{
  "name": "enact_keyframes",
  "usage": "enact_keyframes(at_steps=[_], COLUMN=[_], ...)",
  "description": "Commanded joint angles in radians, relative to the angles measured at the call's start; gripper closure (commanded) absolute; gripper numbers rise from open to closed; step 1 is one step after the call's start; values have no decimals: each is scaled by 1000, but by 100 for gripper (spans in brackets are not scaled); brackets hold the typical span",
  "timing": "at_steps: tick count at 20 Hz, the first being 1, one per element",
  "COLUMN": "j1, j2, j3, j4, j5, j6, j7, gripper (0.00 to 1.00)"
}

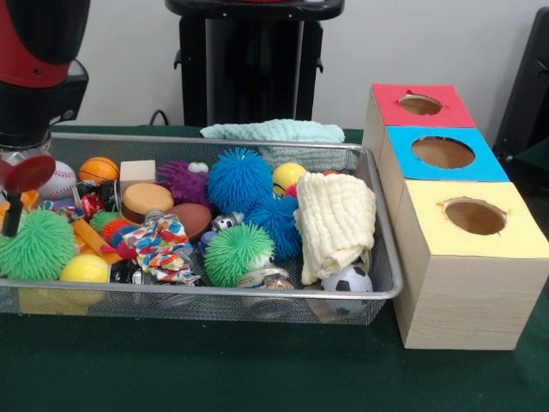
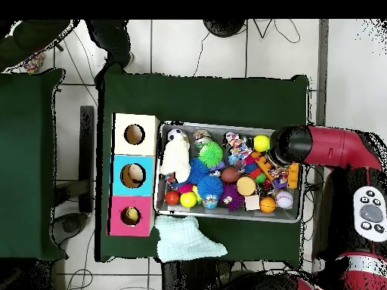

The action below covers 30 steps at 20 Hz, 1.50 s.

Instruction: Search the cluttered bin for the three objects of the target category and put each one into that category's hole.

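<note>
The green desk (image 1: 214,369) is closest, and on it sits a wire bin (image 1: 206,293) full of toys. The bin has walls so the toys stay put and do not roll off.

At the left end of the bin, the red and black arm (image 1: 34,69) comes down from above. It hangs there, I think, because the search starts at that end. Its fingers (image 1: 19,193) are low, just above a green spiky ball (image 1: 34,245) and near a baseball (image 1: 58,180). I cannot tell if they are open or closed, and I cannot see them holding a toy.

Next to the right come a yellow ball (image 1: 84,268), a small basketball (image 1: 99,168) and a bright patterned cloth (image 1: 159,245). Then there is a brown football (image 1: 190,219), a blue spiky ball (image 1: 240,178) and another green spiky ball (image 1: 236,253). A cream cloth (image 1: 336,223) hangs over the right end and hides some toys (so it may need moving). A little soccer ball (image 1: 347,279) peeks out under it.

Right of the bin are three wooden boxes in a row. Each has a round hole on top: yellow hole (image 1: 474,216) nearest, blue hole (image 1: 443,153) behind it, red hole (image 1: 420,105) at the back. They stand close to the bin so the trip is short. Nothing here says which kind of toy is wanted. The balls I can see all lie in the bin, far from the holes where the arm is now.
</note>
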Motion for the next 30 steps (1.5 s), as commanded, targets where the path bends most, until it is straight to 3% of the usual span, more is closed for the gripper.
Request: enact_keyframes(at_steps=[1, 10, 25, 30], j1=[-24, -48, -53, -98], j2=[49, 59, 79, 70], j3=[59, 97, 113, 173], j4=[132, 219, 247, 293], j5=[-30, 48, 92, 124], j6=[-47, -19, -66, -229], j7=[-159, -93, -48, -32], gripper=[0, 0, 0, 0])
